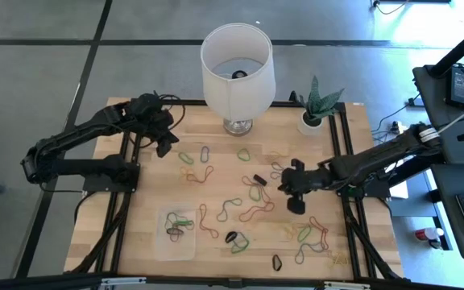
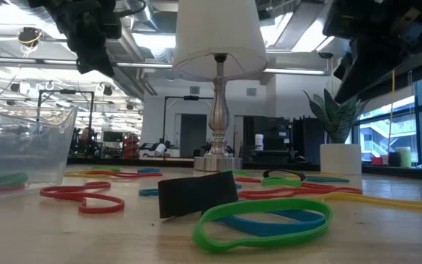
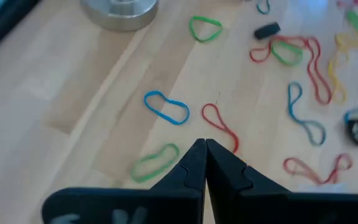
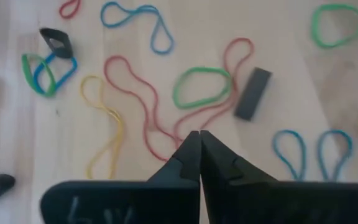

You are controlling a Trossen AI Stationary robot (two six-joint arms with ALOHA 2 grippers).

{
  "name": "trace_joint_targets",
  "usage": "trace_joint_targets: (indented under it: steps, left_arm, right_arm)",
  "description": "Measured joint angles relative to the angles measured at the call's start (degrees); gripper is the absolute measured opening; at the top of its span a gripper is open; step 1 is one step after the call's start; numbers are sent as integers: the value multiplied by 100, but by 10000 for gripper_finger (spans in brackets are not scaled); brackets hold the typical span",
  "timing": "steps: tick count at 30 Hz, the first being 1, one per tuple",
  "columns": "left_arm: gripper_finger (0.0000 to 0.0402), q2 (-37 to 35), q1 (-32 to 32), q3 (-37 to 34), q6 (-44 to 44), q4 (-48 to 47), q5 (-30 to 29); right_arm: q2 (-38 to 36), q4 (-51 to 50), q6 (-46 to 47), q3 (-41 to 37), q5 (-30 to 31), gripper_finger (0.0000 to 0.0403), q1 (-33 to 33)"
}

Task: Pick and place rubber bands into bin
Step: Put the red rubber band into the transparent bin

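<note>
From above and low down, bin [image 1: 179, 234] holds rubber bands [image 1: 177, 226].

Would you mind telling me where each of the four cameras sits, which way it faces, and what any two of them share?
High view: overhead, looking straight down on the pale wooden table; both dark arms show.
Low view: at tabletop height, looking level across scattered thin coloured rubber bands into the room; arms hang above.
Left wrist view: on the left arm, facing down past the shut left pincer.
Right wrist view: on the right arm, facing down past the shut right pincer.
Shared: the white-shaded silver-based lamp and the clear shallow plastic bin appear in the high and low views.
</note>
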Motion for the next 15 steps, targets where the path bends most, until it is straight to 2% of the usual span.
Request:
trace_joint_targets:
  steps: [7,13,15]
  left_arm:
    - [7,0,0,0,-1145,4,-53]
    - [6,10,0,0,-1201,62,-213]
    - [3,75,0,0,-928,264,-357]
  right_arm:
    - [-484,114,-260,-251,1,2,-340]
    - [-505,351,158,-251,27,2,-549]
    - [-505,472,339,-251,36,2,-575]
